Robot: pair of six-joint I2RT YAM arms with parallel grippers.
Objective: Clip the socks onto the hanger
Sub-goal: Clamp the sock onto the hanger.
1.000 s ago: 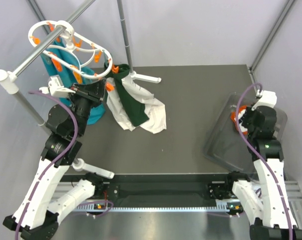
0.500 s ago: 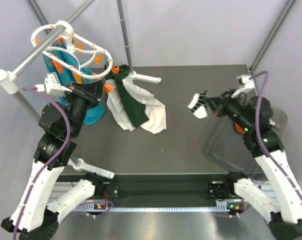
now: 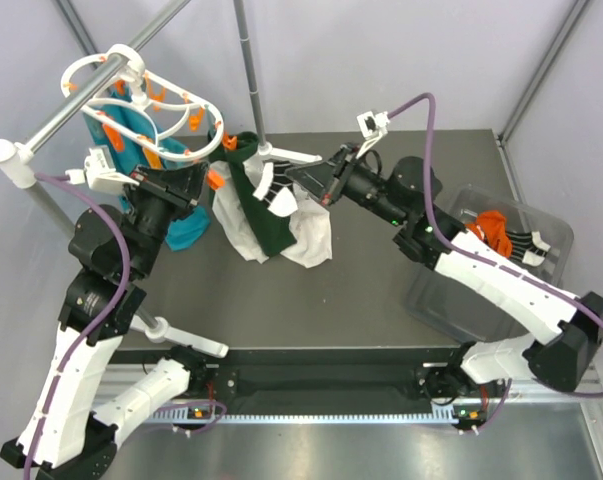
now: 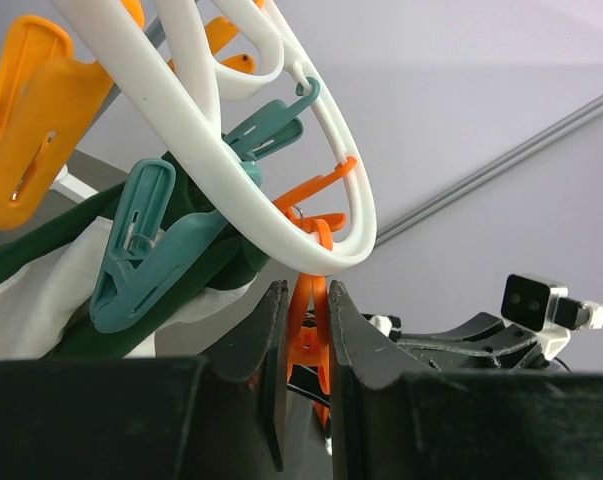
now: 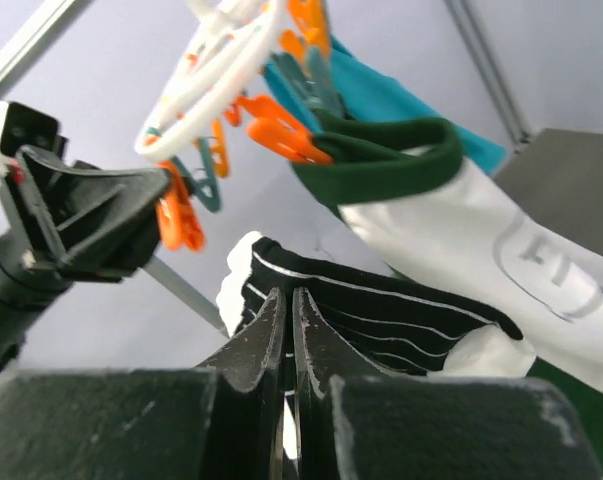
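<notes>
The white ring hanger [image 3: 131,100] hangs from the rail at the back left, with orange clips dangling from it. My left gripper [image 3: 207,180] is shut on one orange clip [image 4: 311,320] under the ring [image 4: 281,200], squeezing its handles. My right gripper [image 3: 308,186] reaches in from the right, shut on a dark sock with thin white stripes [image 5: 381,310]. That sock [image 3: 279,197] hangs just right of the squeezed clip [image 5: 178,222], apart from it. More socks, one orange [image 3: 491,226] and some striped [image 3: 527,241], lie in the bin at the right.
A clear plastic bin [image 3: 441,290] sits at the table's right edge. White and dark-green cloths [image 3: 271,225] hang from the hanger down to the table. Teal cloths [image 3: 186,232] hang behind my left arm. The grey rail [image 3: 76,100] and an upright pole [image 3: 249,70] stand close by.
My right arm has swung from the bin at the right across the table to the hanger, carrying the striped sock. The left gripper has stayed on the orange clip.
</notes>
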